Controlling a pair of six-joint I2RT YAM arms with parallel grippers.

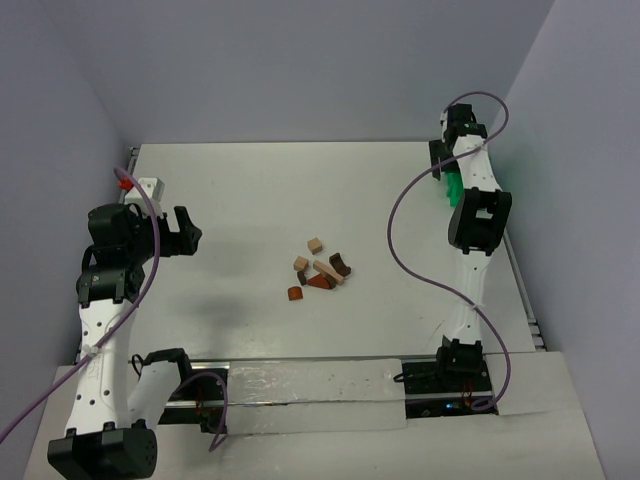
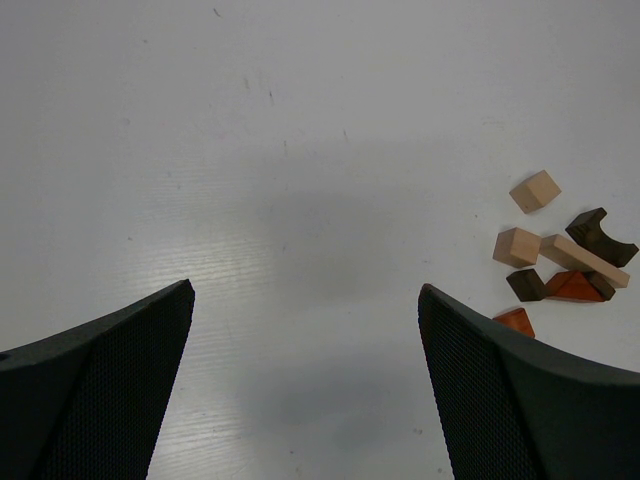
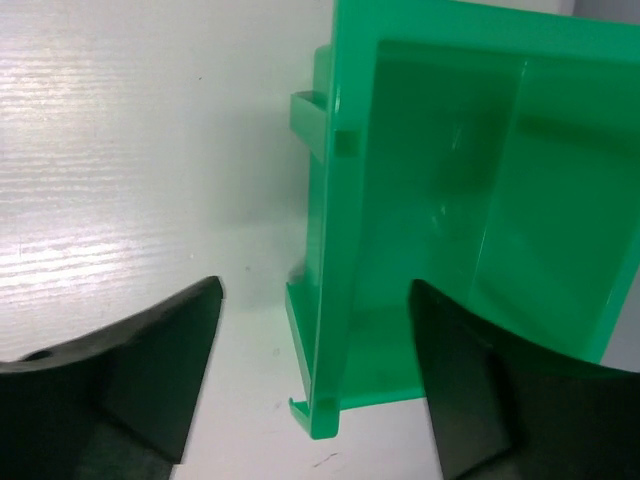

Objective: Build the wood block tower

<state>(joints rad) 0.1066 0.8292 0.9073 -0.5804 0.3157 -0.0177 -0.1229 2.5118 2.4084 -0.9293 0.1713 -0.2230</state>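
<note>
The wood blocks (image 1: 320,272) lay loose at the overhead view's centre, outside both jaws: left gripper (image 1: 189,232) gaping at mid-left, right gripper (image 3: 315,288) released at upper right, straddling the wall of a green bin (image 3: 450,150).

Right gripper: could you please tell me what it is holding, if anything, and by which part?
Nothing is gripped: the right gripper stands open astride the side wall of the green bin, with one finger visibly clear of the wall.
</note>
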